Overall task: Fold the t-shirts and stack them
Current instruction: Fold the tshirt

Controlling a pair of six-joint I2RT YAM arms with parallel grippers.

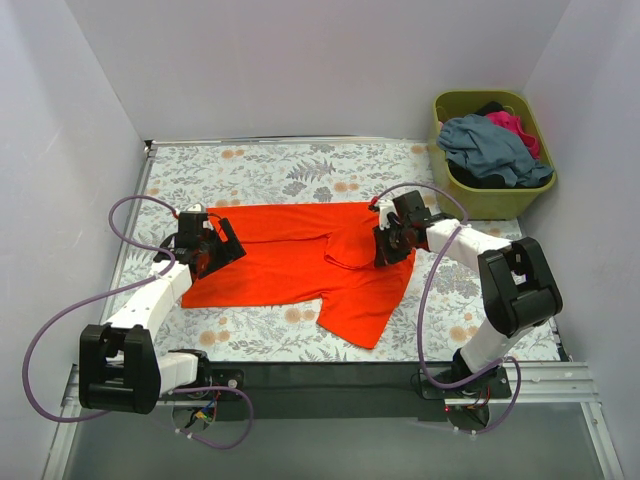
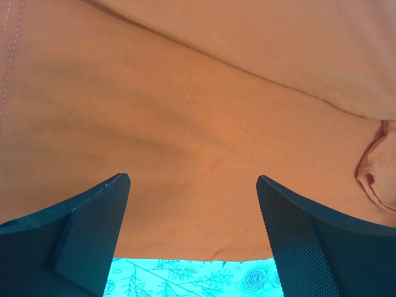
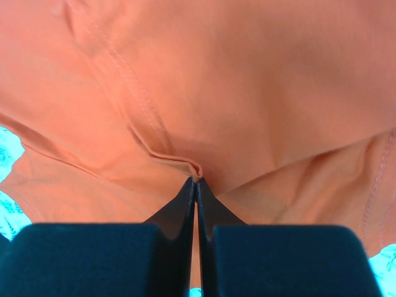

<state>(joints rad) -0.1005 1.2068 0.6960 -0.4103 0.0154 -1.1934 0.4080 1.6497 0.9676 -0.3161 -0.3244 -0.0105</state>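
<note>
The orange-red t-shirt (image 1: 300, 260) lies spread on the floral table, with its right part bunched and one piece hanging toward the front. My right gripper (image 1: 385, 248) is shut on a pinched fold of the orange-red t-shirt (image 3: 198, 111); its fingertips (image 3: 189, 192) meet at the crease. My left gripper (image 1: 208, 255) is open over the shirt's left edge, its fingers (image 2: 291, 210) wide apart above the cloth (image 2: 185, 111), holding nothing. Grey-blue (image 1: 490, 145), magenta-pink (image 1: 515, 125) and dark shirts lie in the basket.
The olive-green basket (image 1: 500, 200) stands at the back right, on the table's corner. White walls close in the left, back and right. The floral tablecloth (image 1: 280, 170) shows behind the shirt and at the front (image 1: 270, 330). A black rail runs along the near edge.
</note>
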